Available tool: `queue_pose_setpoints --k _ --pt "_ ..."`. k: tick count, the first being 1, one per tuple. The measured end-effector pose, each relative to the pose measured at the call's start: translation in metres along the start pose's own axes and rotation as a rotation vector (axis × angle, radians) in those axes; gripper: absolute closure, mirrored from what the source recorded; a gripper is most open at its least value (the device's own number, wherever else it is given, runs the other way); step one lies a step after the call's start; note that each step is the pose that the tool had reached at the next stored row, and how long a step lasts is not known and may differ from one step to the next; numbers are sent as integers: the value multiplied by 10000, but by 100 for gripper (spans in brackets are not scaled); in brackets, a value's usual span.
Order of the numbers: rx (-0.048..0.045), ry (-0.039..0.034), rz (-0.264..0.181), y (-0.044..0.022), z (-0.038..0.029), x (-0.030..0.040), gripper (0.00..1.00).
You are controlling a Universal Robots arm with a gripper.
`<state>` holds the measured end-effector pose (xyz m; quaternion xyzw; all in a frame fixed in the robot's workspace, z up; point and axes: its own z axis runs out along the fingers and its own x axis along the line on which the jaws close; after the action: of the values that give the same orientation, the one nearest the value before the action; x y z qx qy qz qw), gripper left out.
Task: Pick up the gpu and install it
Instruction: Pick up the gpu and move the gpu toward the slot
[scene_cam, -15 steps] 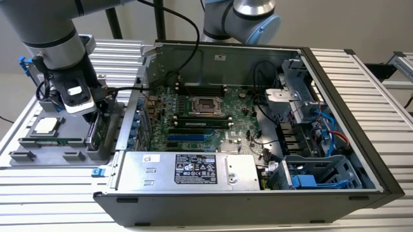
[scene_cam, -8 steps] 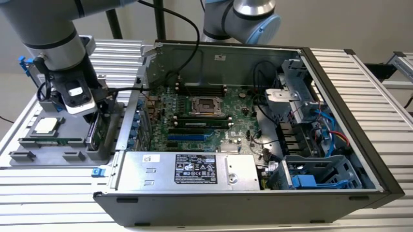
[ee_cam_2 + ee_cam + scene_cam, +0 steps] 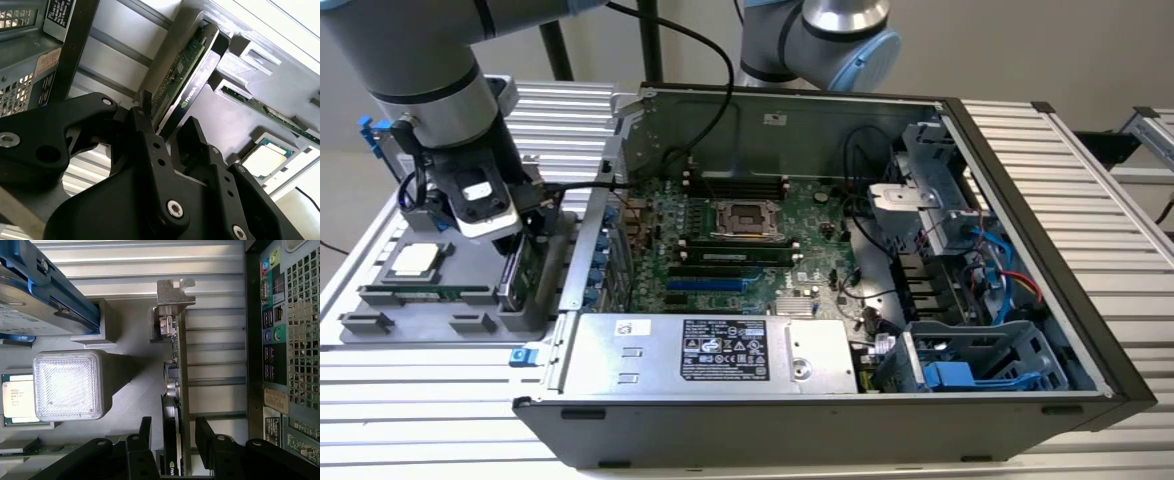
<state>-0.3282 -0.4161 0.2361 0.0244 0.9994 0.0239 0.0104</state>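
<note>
Grey tray [image 3: 414,336], hand [image 3: 175,426] straddling gpu [image 3: 181,365], case [image 3: 282,340] beside

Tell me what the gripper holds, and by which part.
Nothing yet: the open gripper straddles the gpu standing in the grey tray, around the middle of its length, fingers seemingly clear of it.

A ribbed metal table [image 3: 1087,180] carries an open computer case [image 3: 761,430] across its middle. A grey tray [image 3: 420,328] lies beside it, toward the edge at the exterior view's left.
</note>
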Motion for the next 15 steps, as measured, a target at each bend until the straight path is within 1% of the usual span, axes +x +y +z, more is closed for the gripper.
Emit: queue_pose_setpoints --k 10,11,15 --pt "0 0 -4 0 0 0 0" --pt "0 0 -4 0 0 0 100" --pt "0 1 -6 0 0 0 100"
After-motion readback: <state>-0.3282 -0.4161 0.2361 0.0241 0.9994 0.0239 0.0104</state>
